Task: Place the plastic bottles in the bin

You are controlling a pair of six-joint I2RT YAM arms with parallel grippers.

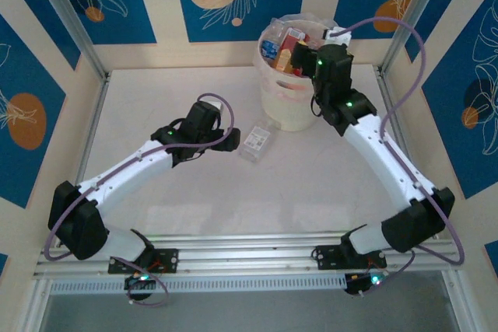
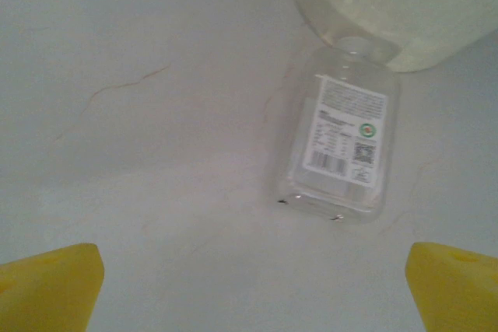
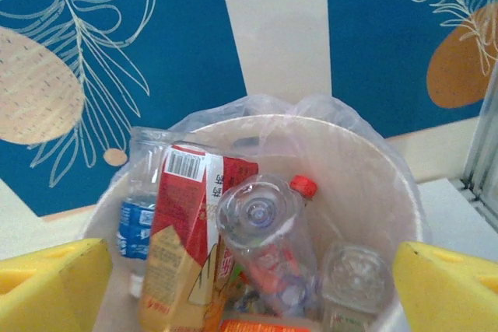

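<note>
White table (image 1: 194, 192) | bottle (image 2: 338, 145) lies flat just beside bin (image 1: 289, 110), neck toward it | left claw (image 2: 255, 274) spread, short of it | right claw (image 3: 249, 270) spread, empty, over bin | tip: advance, straddle bottle's width mid-body, squeeze softly, thin plastic may crush

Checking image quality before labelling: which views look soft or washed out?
Left wrist: soft and pale, print on the bottle unreadable, its clear edges fading into the table. Right wrist: sharper, colours in the bin distinct. Top external: even light, little shadow.

White arms (image 1: 128, 172), black joints (image 1: 76, 223) (green lights (image 1: 319, 60)), purple cables (image 1: 381, 19)
</note>
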